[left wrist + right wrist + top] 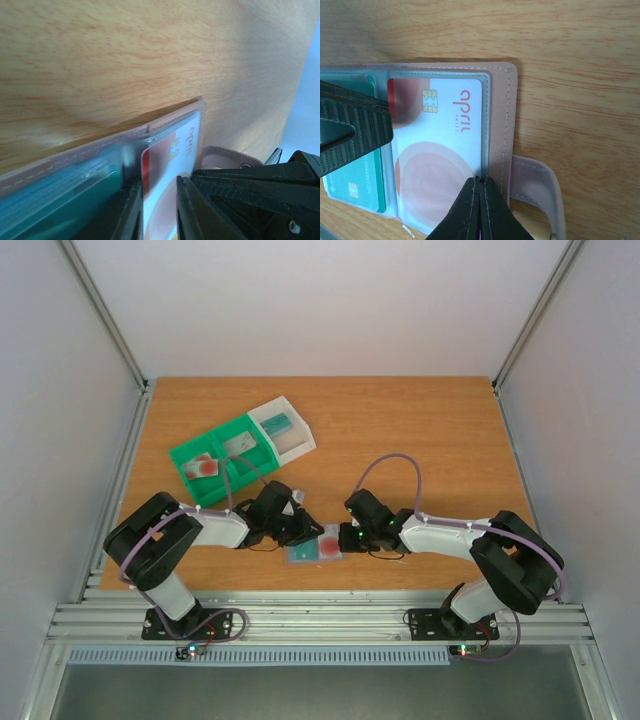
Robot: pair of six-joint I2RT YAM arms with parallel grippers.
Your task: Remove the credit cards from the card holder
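Observation:
The card holder [297, 556] lies open near the table's front edge between both grippers. It also shows in the left wrist view [75, 157] and the right wrist view [498, 110]. Its clear pockets hold a pale credit card with red blotches [440, 145] [165, 160] and a teal card [360, 185] [75, 200]. My left gripper [300, 530] [160, 182] is slightly open, its fingers [355, 130] straddling the pale card's left edge. My right gripper [350, 538] [481, 179] is shut, its tips on the pocket's right seam.
A green-and-white compartment tray [210, 432] stands at the back left. It holds a red-blotched card [205, 466], a pale card [240, 445] and a teal card [278, 423]. The holder's strap [540, 185] sticks out on its right side.

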